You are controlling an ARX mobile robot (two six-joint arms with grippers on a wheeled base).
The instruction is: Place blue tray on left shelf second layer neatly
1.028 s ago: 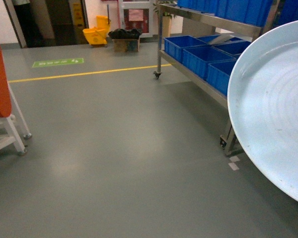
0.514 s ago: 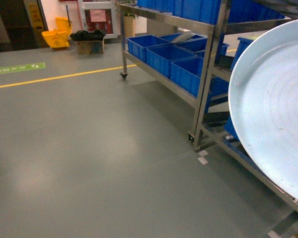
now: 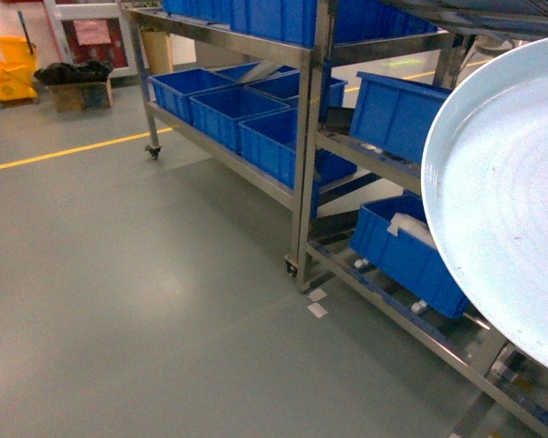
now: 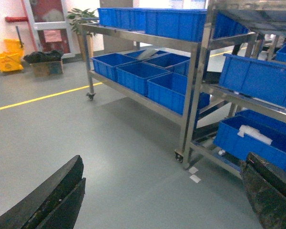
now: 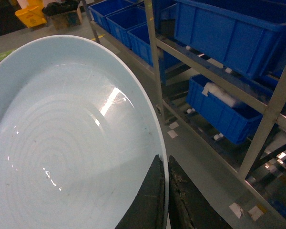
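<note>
Large round pale-blue plastic tray (image 5: 62,143), rim pinched by right gripper (image 5: 166,191), held tilted beside steel shelving rack (image 3: 310,137) of blue crates (image 3: 404,114); left gripper (image 4: 162,195) spread, empty.

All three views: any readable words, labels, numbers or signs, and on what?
Nothing can be read.
Pink notice on the door: text too blurred.
White label in the lower blue crate: no print can be made out.
Blue tray: no markings show.

Right pincer (image 5: 165,191) is clamping the rim of the blue tray (image 5: 66,143), one finger each side. Left pincer (image 4: 162,200) is hanging wide open, holding nothing.
</note>
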